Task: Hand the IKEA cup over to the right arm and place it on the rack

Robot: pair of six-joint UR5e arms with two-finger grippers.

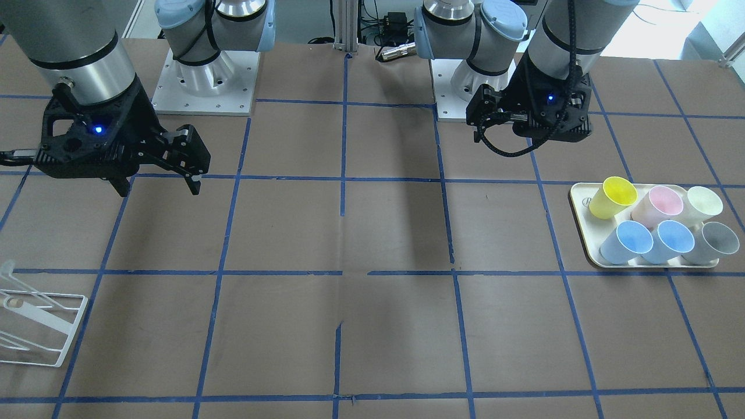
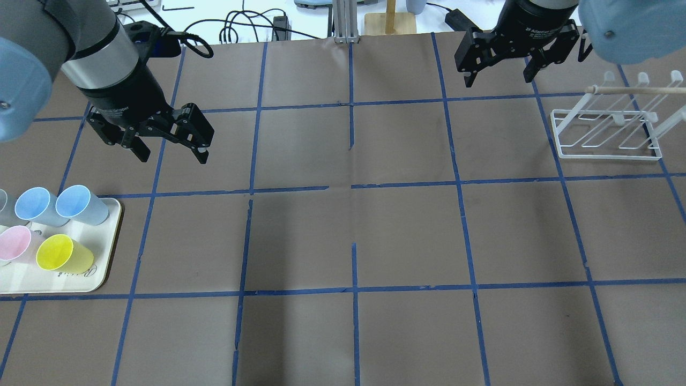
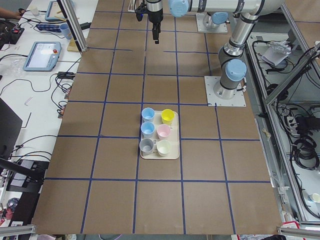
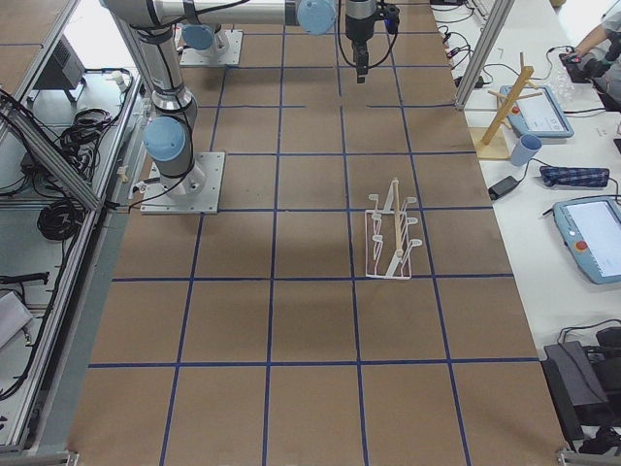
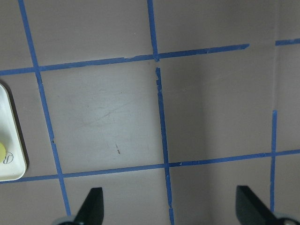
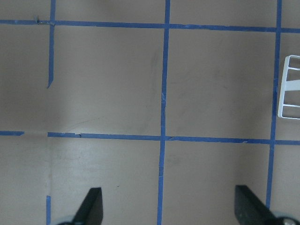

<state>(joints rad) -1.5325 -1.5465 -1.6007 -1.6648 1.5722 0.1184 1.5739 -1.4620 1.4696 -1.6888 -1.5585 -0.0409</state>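
Closest to me, the rack [image 1: 35, 329] is sitting near the table's edge with nothing on its slanted pegs. The right gripper [image 1: 160, 186] is hovering well beyond it, jaws spread wide and holding nothing. Across the table the left gripper [image 2: 171, 151] is hanging in the air too, fingers parted and empty, near the cream tray [image 1: 584, 230] but not over it. The IKEA cup [image 1: 612, 198] is standing on the tray's corner nearest the robot, crowded against a pink cup [image 1: 662, 205], with a blue cup [image 1: 628, 241] just on my side of it. That crowding is what I'm watching: a finger coming down on the wrong side is going to shove a neighbour or tip the yellow one. Then comes the mid-air hand-over, where smooth tapered plastic could be slipping if one side is letting go before the other is clamping.
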